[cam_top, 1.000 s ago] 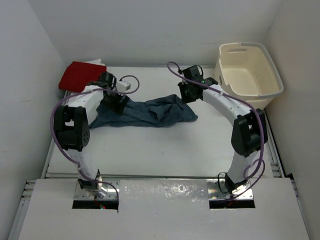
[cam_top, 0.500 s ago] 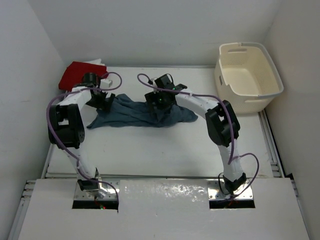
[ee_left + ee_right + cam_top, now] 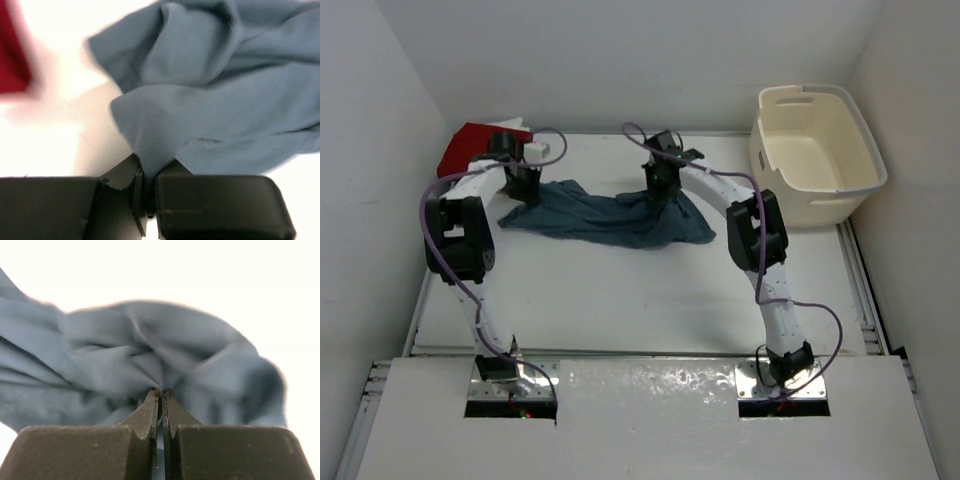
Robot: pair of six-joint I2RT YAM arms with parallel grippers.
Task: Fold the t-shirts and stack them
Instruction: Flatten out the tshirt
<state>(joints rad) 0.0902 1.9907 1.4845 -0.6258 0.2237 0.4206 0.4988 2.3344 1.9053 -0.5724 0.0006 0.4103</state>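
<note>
Top external view takes in the whole scene: the slate blue-grey t-shirt (image 3: 610,217) lies rumpled in the upper middle of the table (image 3: 620,300). Its long axis runs left to right across the frame, dipping slightly toward the right. The red t-shirt (image 3: 468,150) sits in the upper left corner, and the cream laundry basket (image 3: 868,186) stands at the upper right, apart from the cloth.

That view does not show the fingers clearly; the wrist cameras do. Left wrist view shows the left gripper (image 3: 145,172) pinched on a fold of the blue-grey shirt, cloth rising from between nearly closed fingers (image 3: 120,180), with a blurred red edge at the frame's left. Right wrist view shows the right gripper (image 3: 161,396) closed tight on a bunched ridge of the same shirt, only a sliver of fabric between the tips.

From above, the left arm climbs the left side of the frame and bends in over the shirt's upper left edge. The right arm rises on the right, elbows, and sweeps up-left to the shirt's upper middle edge.
</note>
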